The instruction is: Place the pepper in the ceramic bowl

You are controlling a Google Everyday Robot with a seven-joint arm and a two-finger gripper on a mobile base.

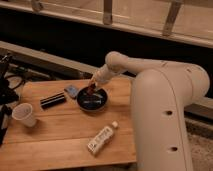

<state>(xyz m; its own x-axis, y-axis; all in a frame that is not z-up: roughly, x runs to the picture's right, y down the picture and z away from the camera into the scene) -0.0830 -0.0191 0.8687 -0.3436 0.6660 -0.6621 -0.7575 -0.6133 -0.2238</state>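
The black ceramic bowl (92, 100) sits on the wooden table (60, 135), right of centre toward the back. My gripper (91, 88) hangs over the bowl's far rim, at the end of the white arm that reaches in from the right. A small dark red pepper (89, 90) shows at the gripper's tip, just above the bowl's inside.
A white paper cup (23, 114) stands at the table's left edge. A black bar-shaped item (53, 100) and a small blue item (71, 91) lie left of the bowl. A white bottle (102, 137) lies near the front right. My white body (165, 120) fills the right side.
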